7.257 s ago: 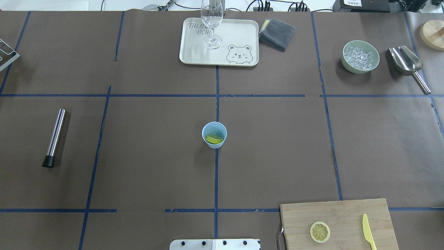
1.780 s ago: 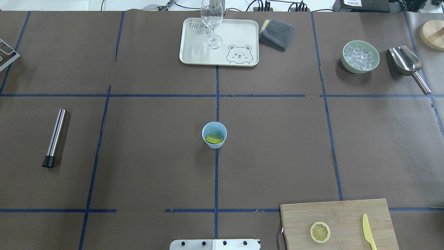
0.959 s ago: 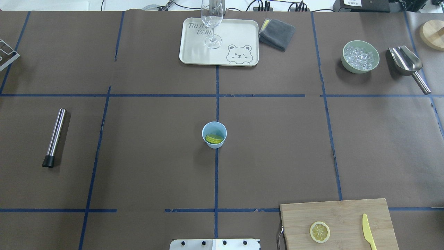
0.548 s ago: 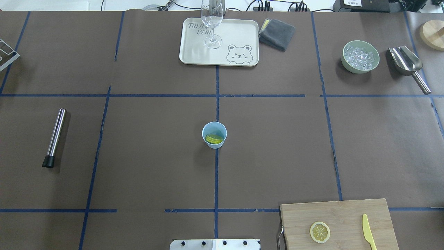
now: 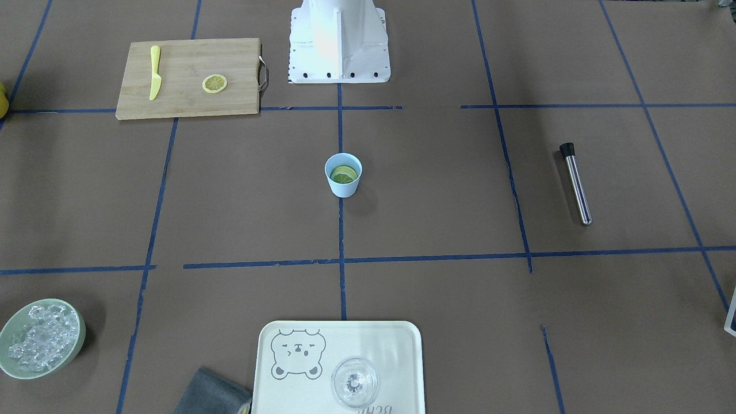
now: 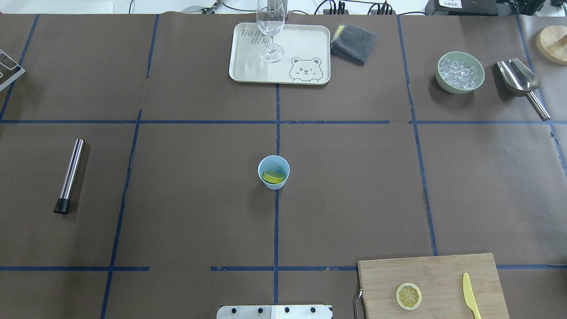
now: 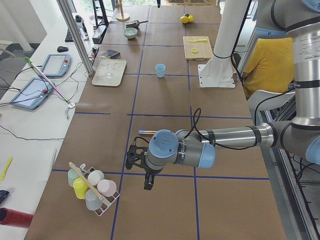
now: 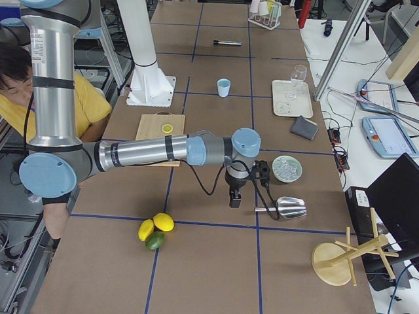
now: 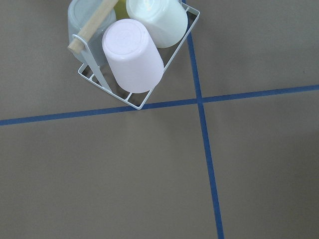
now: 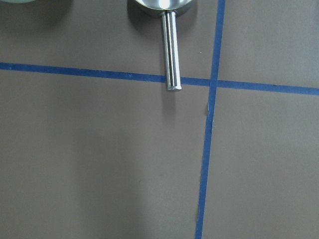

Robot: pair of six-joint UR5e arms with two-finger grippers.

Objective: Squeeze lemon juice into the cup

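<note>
- Black left gripper [image 7: 148, 184] hangs low over bare paper, lower middle of the left-end view, beside the wire rack [image 9: 137, 105]; we cannot tell how its jaws stand.
- Right gripper [image 8: 233, 198], mid-frame in the right-end view, hangs near the scoop [image 8: 290, 207]; its jaws are equally unreadable.
- Both are well apart from the work, but the left one is moving.
- Only lime [image 6: 273, 177] lies inside the cup [image 6: 274, 186] at centre frame, so squeezing does not look finished to us.
- The thin slice [image 6: 408, 296] rests on the board [image 6: 443, 270], lower right.

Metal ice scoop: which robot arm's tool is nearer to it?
Right. The right tool hangs just off the handle end of the scoop; the left tool is far off at the other end, beside the cup rack.
</note>
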